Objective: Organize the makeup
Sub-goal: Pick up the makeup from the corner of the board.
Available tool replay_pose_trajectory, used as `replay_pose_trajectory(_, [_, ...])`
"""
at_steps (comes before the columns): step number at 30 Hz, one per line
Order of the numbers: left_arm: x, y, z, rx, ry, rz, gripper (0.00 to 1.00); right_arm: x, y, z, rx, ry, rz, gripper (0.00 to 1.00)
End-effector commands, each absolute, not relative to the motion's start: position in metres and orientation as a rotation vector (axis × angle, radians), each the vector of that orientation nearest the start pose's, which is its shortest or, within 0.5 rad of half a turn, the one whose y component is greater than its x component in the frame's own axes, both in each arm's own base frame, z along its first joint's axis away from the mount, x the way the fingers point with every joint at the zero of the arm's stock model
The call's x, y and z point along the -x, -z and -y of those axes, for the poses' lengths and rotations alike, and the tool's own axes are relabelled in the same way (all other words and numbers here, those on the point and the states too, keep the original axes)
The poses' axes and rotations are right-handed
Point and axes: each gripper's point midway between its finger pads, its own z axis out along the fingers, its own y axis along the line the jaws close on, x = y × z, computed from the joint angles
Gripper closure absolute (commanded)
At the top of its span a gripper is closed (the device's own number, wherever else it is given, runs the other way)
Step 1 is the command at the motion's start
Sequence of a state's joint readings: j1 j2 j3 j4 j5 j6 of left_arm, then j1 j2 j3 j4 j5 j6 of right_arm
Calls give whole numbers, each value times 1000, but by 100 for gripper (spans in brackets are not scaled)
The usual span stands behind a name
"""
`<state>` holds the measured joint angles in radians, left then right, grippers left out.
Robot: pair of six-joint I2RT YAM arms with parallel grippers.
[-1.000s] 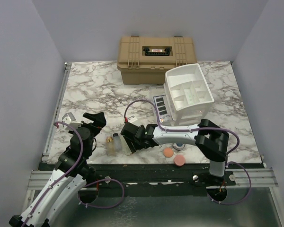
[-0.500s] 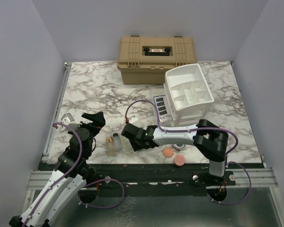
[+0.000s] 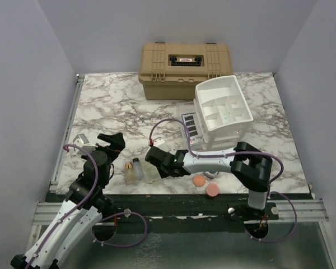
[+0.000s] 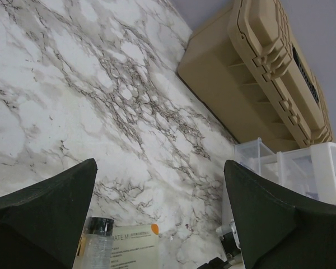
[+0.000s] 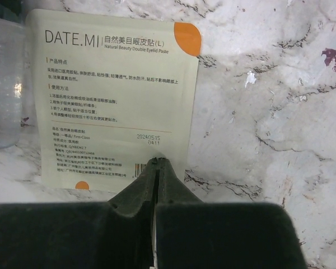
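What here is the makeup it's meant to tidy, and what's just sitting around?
Part of the job:
eyelid-paste packet
two clear bottles
dark palette
orange disc
pink disc

Not makeup:
tan case
white tiered organizer, though it looks a likely place to put the makeup

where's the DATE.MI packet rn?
Top external: the DATE.MI packet lies near the table's front edge, left of centre, just right of the two clear bottles. The right gripper is at the packet's edge, jaws together.
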<state>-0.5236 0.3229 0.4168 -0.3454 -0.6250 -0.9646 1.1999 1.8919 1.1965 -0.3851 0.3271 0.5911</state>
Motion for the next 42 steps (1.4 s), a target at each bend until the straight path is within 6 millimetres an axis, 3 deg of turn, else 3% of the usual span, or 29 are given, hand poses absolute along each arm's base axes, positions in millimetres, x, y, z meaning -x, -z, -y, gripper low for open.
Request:
replay_pose_trajectory(1, [-238, -186, 56, 786, 483, -1672, 3, -174, -4, -349, 713, -143, -2522, 99])
replay_pose_trajectory(9, [-244, -173, 75, 716, 511, -1761, 2, -179, -40, -360, 738, -224, -2453, 98])
replay_pose_trajectory(10, [-245, -173, 75, 711, 507, -1765, 2, -180, -44, -361, 743, -225, -2448, 92])
replay_pose_trajectory(14, [-246, -178, 71, 722, 493, -1744, 2, -176, -54, -378, 805, -311, -2429, 52])
replay_pose_trajectory(16, [-245, -183, 66, 732, 484, -1718, 2, -176, -55, -386, 844, -340, -2413, 40])
replay_pose_trajectory(21, [-236, -193, 48, 776, 444, -1661, 2, -181, -51, -406, 930, -333, -2403, 30])
replay_pose_trajectory(28, [-223, -204, 24, 815, 378, -1594, 2, -177, -34, -419, 969, -331, -2425, 19])
replay_pose_trajectory(34, [-221, -208, 19, 820, 355, -1585, 2, -168, -1, -403, 1009, -234, -2491, 8])
replay_pose_trajectory(39, [-220, -209, 19, 819, 356, -1585, 2, -176, 13, -356, 868, -28, -2507, 9])
replay_pose_trajectory(42, [-220, -207, 20, 825, 364, -1586, 2, -171, 19, -342, 852, -13, -2523, 18])
